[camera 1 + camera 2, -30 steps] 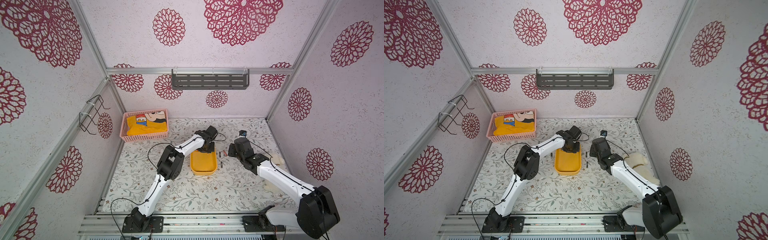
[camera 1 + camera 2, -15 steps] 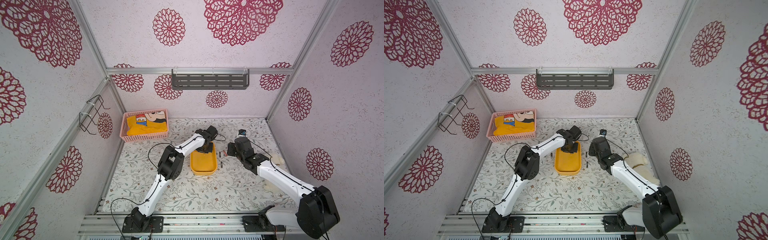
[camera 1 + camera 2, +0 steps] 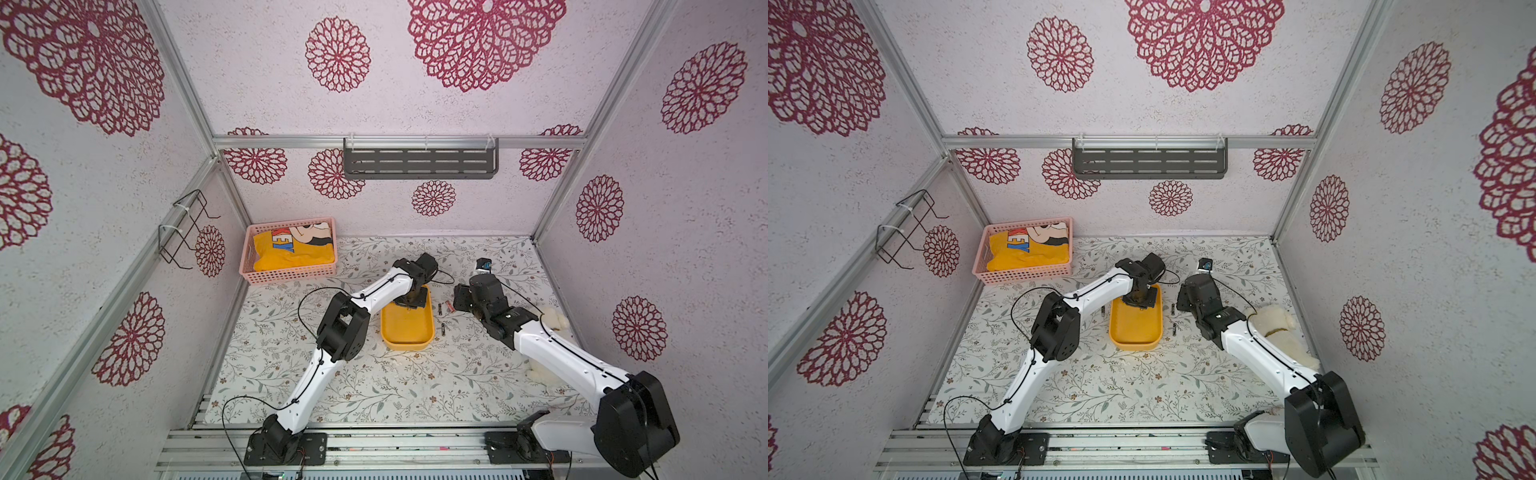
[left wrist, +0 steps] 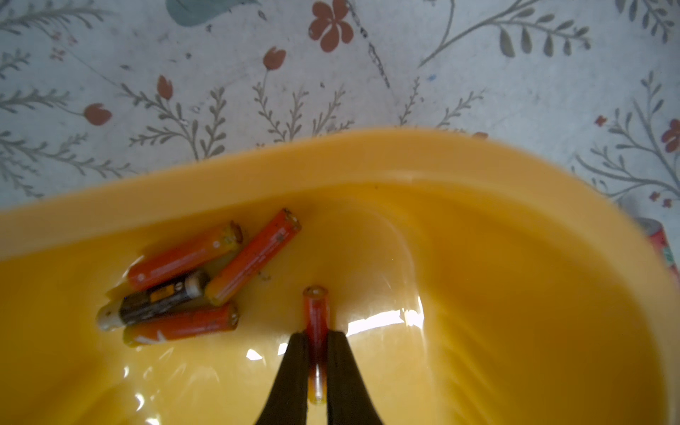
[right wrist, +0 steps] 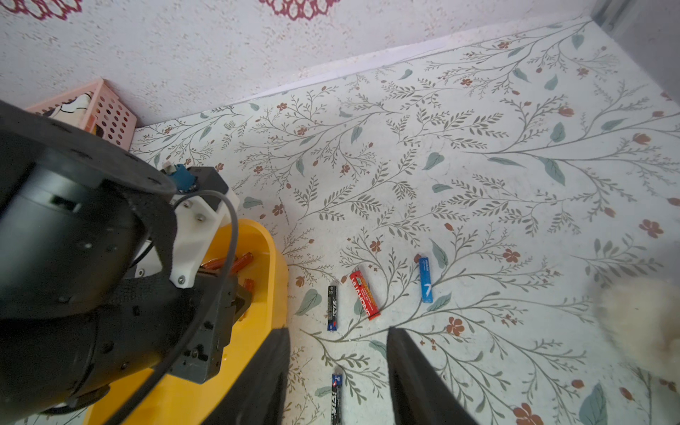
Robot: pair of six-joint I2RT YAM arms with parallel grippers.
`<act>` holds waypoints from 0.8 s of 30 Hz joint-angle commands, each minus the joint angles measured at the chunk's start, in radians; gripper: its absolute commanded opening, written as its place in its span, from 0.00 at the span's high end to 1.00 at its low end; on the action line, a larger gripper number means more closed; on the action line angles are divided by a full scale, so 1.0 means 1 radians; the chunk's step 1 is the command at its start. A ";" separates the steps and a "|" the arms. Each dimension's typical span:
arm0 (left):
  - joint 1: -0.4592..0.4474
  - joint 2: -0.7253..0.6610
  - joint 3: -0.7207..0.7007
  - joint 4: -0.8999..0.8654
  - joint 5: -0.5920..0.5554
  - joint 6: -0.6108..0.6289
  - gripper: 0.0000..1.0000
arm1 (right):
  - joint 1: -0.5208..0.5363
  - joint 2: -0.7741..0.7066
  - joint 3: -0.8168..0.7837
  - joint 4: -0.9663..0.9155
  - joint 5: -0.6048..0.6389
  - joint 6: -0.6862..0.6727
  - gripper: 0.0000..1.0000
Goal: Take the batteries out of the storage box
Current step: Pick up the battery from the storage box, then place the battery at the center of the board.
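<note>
Left gripper (image 4: 317, 336) crowds the far end of the storage box (image 3: 407, 345); its near half seems bare. Loose batteries (image 5: 332, 308) litter the mat (image 5: 496, 228) beside it.

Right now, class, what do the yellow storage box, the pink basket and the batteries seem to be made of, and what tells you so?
The storage box looks like glossy moulded plastic: smooth walls, bright glints. The pink basket seems matte plastic, moulded in a lattice of holes. The batteries show shiny printed sleeves, probably film, over dull metal ends.
</note>
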 commanded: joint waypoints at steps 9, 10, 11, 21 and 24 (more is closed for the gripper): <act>0.022 -0.356 -0.202 0.039 0.003 -0.026 1.00 | -0.004 0.004 -0.033 0.056 -0.040 -0.018 0.51; 0.029 -0.393 -0.244 0.053 0.009 -0.037 1.00 | -0.002 0.005 -0.035 0.063 -0.051 -0.023 0.51; 0.036 -0.448 -0.301 0.068 0.010 -0.051 1.00 | 0.000 0.008 -0.039 0.071 -0.059 -0.026 0.51; 0.111 -0.795 -0.903 0.206 0.012 -0.187 1.00 | 0.103 0.046 -0.044 0.182 -0.141 -0.151 0.50; 0.111 -0.781 -0.992 0.267 0.049 -0.214 1.00 | 0.130 0.073 -0.031 0.185 -0.123 -0.160 0.50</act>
